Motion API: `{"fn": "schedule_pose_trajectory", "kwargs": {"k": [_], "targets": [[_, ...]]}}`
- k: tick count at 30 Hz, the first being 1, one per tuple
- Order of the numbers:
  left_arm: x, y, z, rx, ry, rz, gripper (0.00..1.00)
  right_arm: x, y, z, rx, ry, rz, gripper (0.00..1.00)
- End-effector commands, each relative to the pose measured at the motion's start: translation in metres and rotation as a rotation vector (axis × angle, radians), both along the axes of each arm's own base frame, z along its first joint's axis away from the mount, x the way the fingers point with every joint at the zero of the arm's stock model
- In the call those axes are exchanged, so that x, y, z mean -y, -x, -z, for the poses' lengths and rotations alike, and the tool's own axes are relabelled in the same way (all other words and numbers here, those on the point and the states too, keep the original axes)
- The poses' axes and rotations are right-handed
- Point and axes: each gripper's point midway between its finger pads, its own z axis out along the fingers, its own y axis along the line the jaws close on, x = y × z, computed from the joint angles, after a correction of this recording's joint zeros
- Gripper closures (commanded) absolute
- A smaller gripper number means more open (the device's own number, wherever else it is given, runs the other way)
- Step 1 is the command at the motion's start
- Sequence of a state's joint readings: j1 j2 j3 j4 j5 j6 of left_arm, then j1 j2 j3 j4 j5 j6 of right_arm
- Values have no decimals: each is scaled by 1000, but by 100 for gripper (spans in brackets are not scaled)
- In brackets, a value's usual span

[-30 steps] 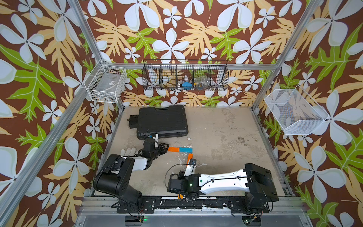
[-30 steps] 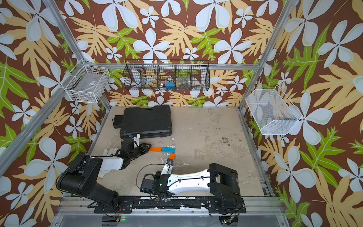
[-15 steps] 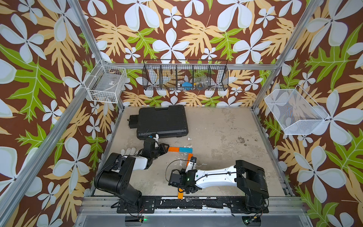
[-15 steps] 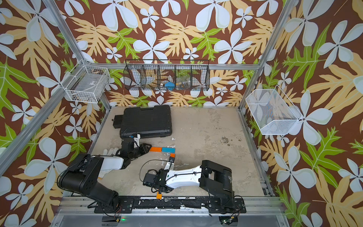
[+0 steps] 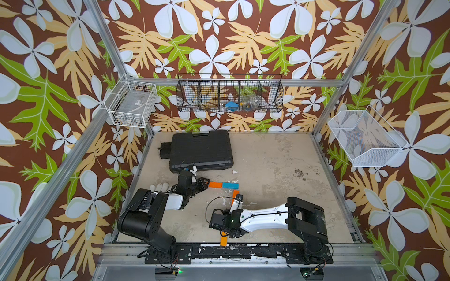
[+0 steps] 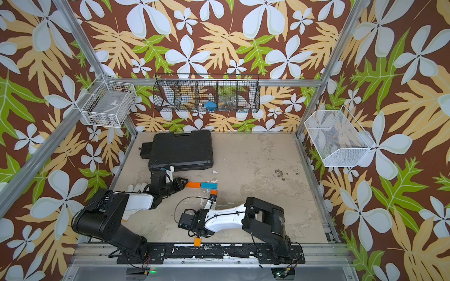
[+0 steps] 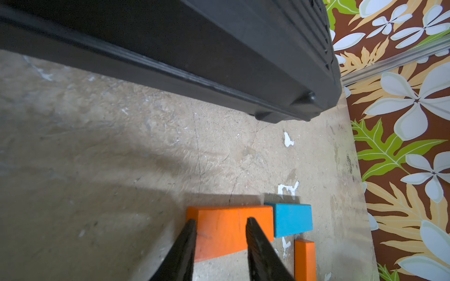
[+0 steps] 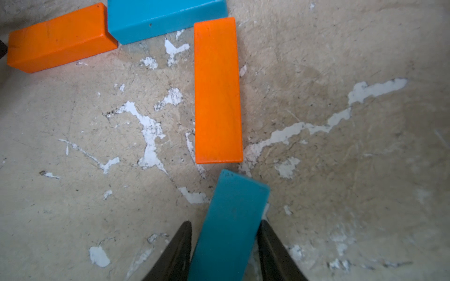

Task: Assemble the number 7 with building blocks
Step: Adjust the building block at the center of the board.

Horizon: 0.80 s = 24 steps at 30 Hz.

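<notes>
Orange flat rectangular bar [image 5: 215, 185] and sky-blue flat bar [image 5: 230, 185], touching end to end on the worn beige tabletop [image 5: 280, 194] near the black plastic case [image 5: 202, 150], form the crossbar of the number 7 [image 8: 170, 19]. A second orange bar [image 8: 216, 90] runs down from the blue end and begins the stem. Left gripper [image 7: 220, 222], jaws partly spread and closed on nothing, sits at the crossbar's free orange end, apparently to steady it against nudges. Right gripper [image 8: 224, 226] pinches a second sky-blue bar [image 8: 233, 204] by its long sides, with the bar's far end just short of the stem and slightly askew. The likely next move is to square it and butt it on. A third orange bar [image 5: 223, 240], near the front rail [image 5: 117, 255], awaits as the last stem piece.
</notes>
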State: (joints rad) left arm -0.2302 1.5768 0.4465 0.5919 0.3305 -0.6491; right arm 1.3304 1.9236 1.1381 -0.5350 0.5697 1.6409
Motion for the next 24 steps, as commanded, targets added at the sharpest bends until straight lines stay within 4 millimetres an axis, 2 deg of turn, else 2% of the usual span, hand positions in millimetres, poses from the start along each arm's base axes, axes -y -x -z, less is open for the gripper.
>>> {"fn": "schedule_pose_trajectory", "kwargs": {"k": [1, 8, 22, 24], "targets": [[2, -4, -7, 29, 10, 9, 63, 1, 2, 4, -14, 21, -19, 57], [2, -4, -7, 27, 14, 11, 63, 1, 5, 9, -35, 18, -32, 64], [2, -4, -7, 27, 18, 12, 63, 5, -1, 2, -11, 20, -14, 64], [3, -4, -8, 28, 18, 14, 63, 3, -1, 1, -15, 13, -24, 61]]}}
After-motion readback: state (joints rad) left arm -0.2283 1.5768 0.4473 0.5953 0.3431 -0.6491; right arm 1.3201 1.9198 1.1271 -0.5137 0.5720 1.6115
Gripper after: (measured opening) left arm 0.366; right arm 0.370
